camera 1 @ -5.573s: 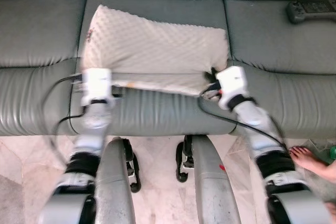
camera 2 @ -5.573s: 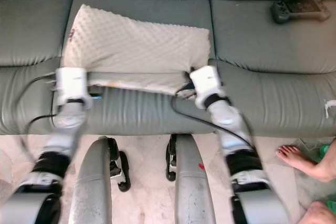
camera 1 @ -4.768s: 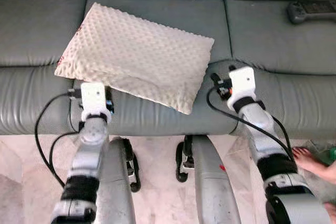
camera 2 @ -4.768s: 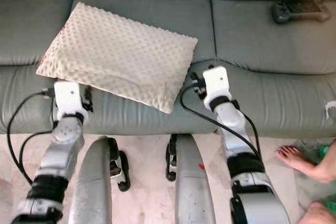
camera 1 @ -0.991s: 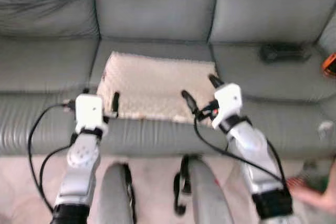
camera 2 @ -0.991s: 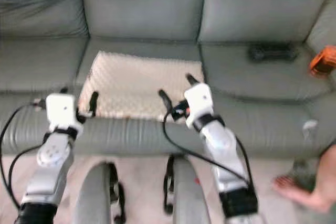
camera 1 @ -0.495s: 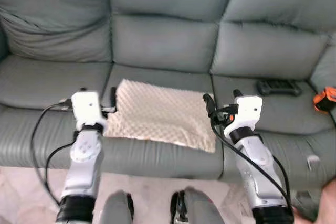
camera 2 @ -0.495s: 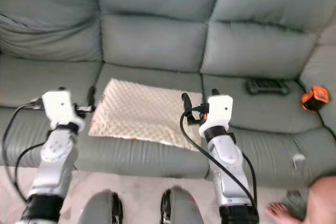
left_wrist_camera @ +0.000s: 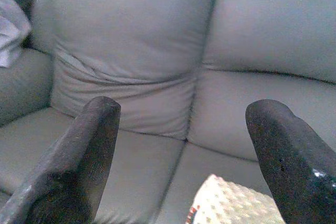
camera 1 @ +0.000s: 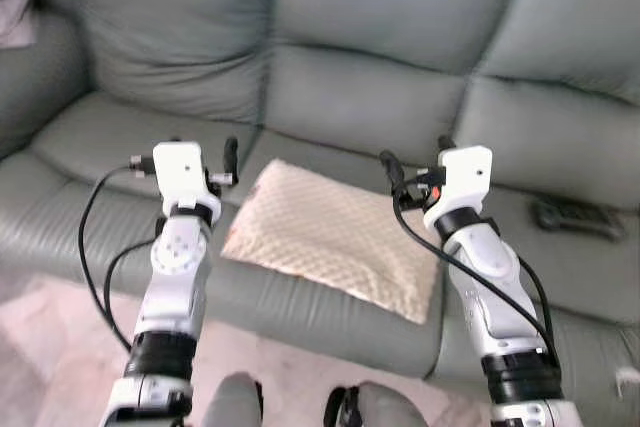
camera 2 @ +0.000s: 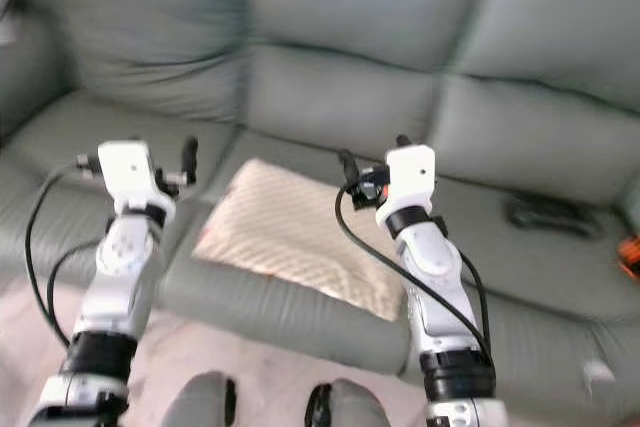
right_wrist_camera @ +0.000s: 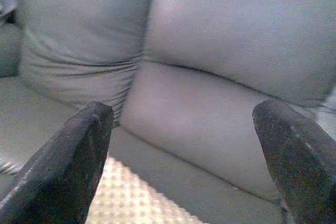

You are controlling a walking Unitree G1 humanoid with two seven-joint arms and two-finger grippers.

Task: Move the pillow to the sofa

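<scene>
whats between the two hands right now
The pillow lies between the left hand and right hand, flat on the sofa seat. Both hands are open and off it, as the left eye view shows.

one pillow [camera 1: 334,237], one sofa [camera 1: 400,57], two pincers [camera 1: 204,151] [camera 1: 414,161]

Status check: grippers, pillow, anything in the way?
Left gripper and right gripper both open, raised either side of pillow. Pillow flat on sofa middle seat, released. Remote on right seat, clear of pillow.
</scene>
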